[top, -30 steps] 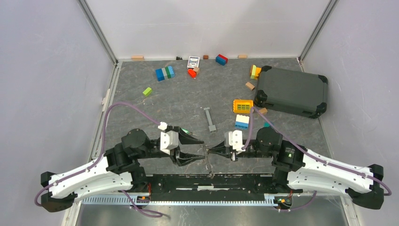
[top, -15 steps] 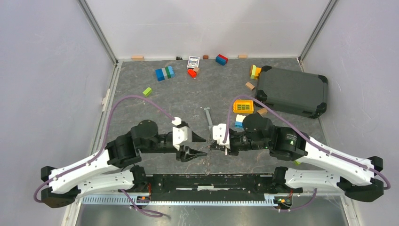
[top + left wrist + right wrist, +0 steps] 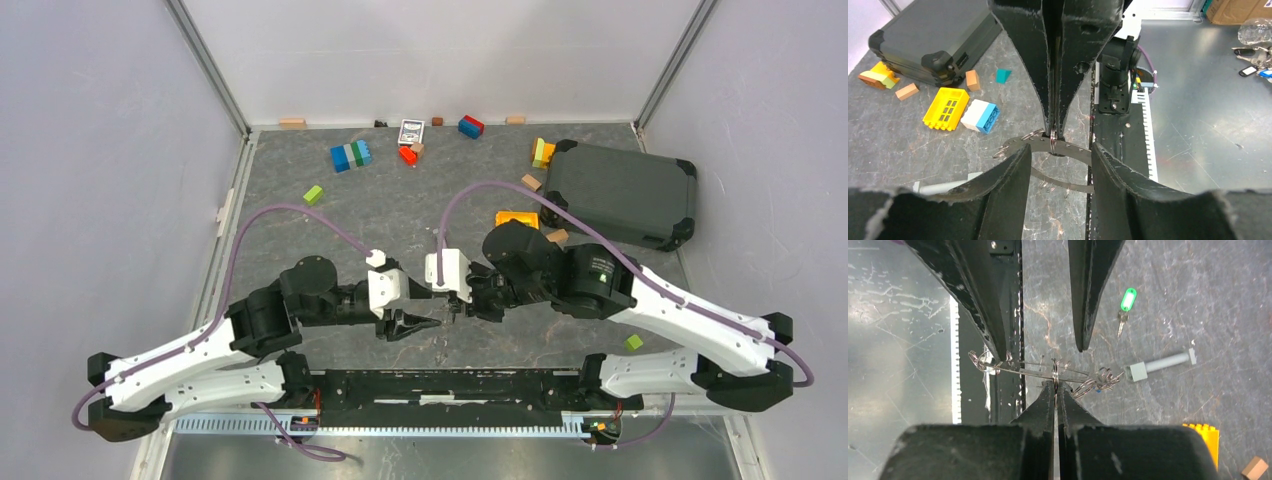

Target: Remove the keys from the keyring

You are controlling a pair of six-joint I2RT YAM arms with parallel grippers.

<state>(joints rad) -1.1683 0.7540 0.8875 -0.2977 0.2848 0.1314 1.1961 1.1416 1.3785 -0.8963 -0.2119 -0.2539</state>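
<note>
Top external view, left to right: a lime brick (image 3: 314, 194), blue-and-green bricks (image 3: 351, 156), a yellow grid block (image 3: 516, 218) half hidden behind the right arm (image 3: 600, 285), then a dark hard case (image 3: 620, 193) at upper right, shut, so no clue what's inside. Mid-frame the left gripper (image 3: 430, 308) has its jaws spread, one finger each side of where the keyring (image 3: 1054, 371) is pinched. The right gripper (image 3: 452, 304) is pressed together on that thin wire ring. Right wrist view: small silver keys (image 3: 1098, 381) bunch at its right end, and a green-headed key (image 3: 1127, 301) lies apart, near a grey bar (image 3: 1160, 363).
</note>
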